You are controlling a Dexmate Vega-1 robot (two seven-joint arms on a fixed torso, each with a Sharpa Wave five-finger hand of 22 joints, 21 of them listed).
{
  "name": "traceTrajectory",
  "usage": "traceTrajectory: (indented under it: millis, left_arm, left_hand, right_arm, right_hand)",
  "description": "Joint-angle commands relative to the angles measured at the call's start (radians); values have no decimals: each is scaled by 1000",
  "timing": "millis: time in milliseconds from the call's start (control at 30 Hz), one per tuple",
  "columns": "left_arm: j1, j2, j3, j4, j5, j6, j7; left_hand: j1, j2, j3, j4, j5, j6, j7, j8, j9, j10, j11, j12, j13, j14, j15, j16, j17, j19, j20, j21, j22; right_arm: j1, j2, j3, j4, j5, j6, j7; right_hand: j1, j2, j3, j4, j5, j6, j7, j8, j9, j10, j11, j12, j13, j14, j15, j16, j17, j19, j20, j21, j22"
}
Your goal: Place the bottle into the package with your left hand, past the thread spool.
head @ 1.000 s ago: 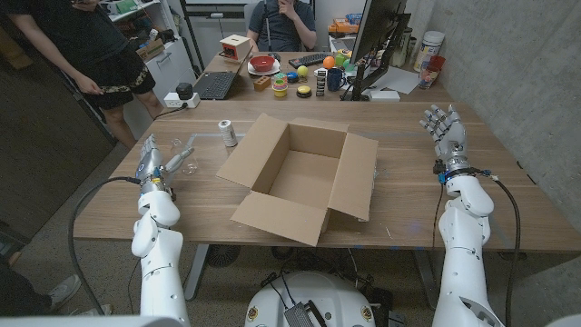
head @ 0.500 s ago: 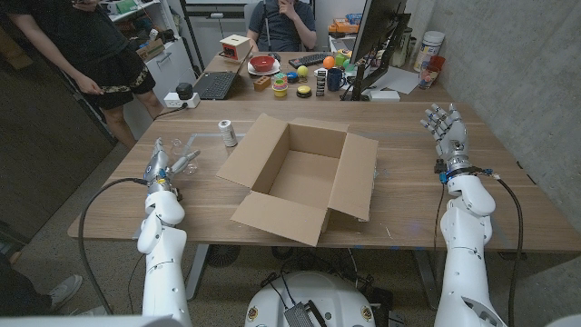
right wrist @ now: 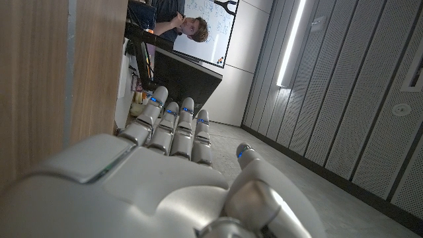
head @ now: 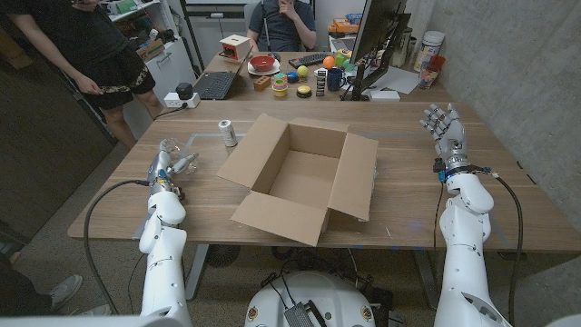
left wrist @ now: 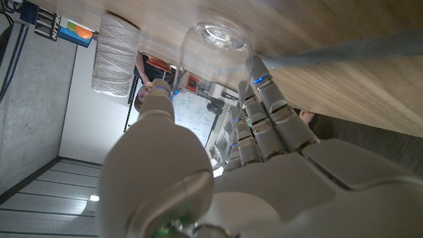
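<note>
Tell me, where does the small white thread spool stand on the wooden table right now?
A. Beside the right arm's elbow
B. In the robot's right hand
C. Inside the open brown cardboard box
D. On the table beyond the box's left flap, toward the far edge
D: in the head view the small white thread spool stands upright on the wooden table, outside the open brown cardboard box, beyond its left flap.

head: high, looks down over table [head: 408, 195] and both arms | left wrist: close along left hand [left wrist: 218, 165], inverted, shares bottle [left wrist: 215, 43] with head | right wrist: close along right hand [right wrist: 165, 172]
</note>
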Motion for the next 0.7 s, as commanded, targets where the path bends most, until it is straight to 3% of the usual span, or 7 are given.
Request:
traceTrajectory:
  millis: [33, 100, 133, 300, 433, 533, 700]
  left_arm:
    - [-7, -10, 0, 16, -4, -31, 84]
    - [-6, -9, 1, 7, -1, -25, 75]
    - [-5, -9, 3, 1, 4, -17, 68]
    - [-7, -17, 6, 1, 28, 2, 116]
    - [-5, -12, 10, -8, 30, 14, 92]
    - [-7, -12, 13, -16, 38, 33, 81]
    - [-8, -15, 10, -21, 19, 10, 95]
  left_hand:
    - [39, 38, 12, 12, 5, 105, 4, 25, 1, 156, -73, 17, 2, 124, -159, 5, 2, 15, -18, 0, 4]
    - [45, 57, 15, 20, 4, 171, 17, 37, 1, 216, -70, 20, 2, 160, -160, -3, 1, 4, -16, -6, 5]
    - [51, 68, 17, 23, 3, 231, 14, 49, 0, 258, -87, 21, 2, 180, -161, -12, 1, 2, -18, -10, 4]
    - [64, 99, 23, 33, -2, 479, -44, 90, -1, 365, -117, 21, 3, 265, -160, -33, 1, -6, -22, -25, 3]
    - [71, 110, 26, 36, -10, 630, -97, 109, -2, 442, -134, 18, 2, 317, -160, -46, 2, -10, -28, -41, 2]
    - [75, 101, 24, 34, -16, 703, -142, 122, -4, 469, -139, -2, 4, 337, -161, -58, 2, -11, -34, -52, 3]
    - [89, 83, 22, 24, -22, 764, -170, 131, -8, 472, -140, -29, 7, 332, -162, -76, 3, -16, -32, -62, 4]
  right_arm:
    - [9, -3, 6, 19, -3, 6, -4]
    - [10, -3, 7, 19, -2, 8, -4]
    - [11, -4, 7, 20, 0, 6, -1]
    - [13, -2, 7, 24, -3, 10, -5]
    - [18, -4, 5, 33, -5, 13, -4]
    - [21, -6, 4, 40, -8, 12, -3]
    - [22, -6, 3, 41, -17, 16, -10]
  right_hand:
    - [-2, -2, -4, -3, 6, 7, 5, 4, 4, 9, 0, 2, 2, 11, 0, 7, 1, 8, 0, -3, 2]
    - [-2, -1, -4, -3, 6, 7, 5, 5, 4, 9, 1, 2, 2, 11, 0, 6, 1, 8, -1, -4, 2]
    - [-3, -1, -4, -3, 6, 7, 5, 5, 4, 10, 1, 2, 2, 11, -1, 6, 1, 7, -1, -4, 2]
    - [-4, -1, -5, -2, 7, 7, 4, 5, 4, 8, 0, 2, 2, 10, -2, 6, 2, 5, -2, -6, 2]
    - [-4, -1, -5, -2, 7, 7, 4, 5, 4, 10, 0, 2, 2, 10, -1, 6, 2, 5, -3, -6, 2]
    - [-5, -1, -5, -1, 7, 7, 4, 5, 4, 9, -1, 2, 2, 10, -1, 6, 2, 4, -3, -7, 2]
    - [-6, -1, -6, -1, 7, 7, 5, 5, 4, 9, 1, 2, 2, 10, -2, 6, 2, 4, -4, -8, 2]
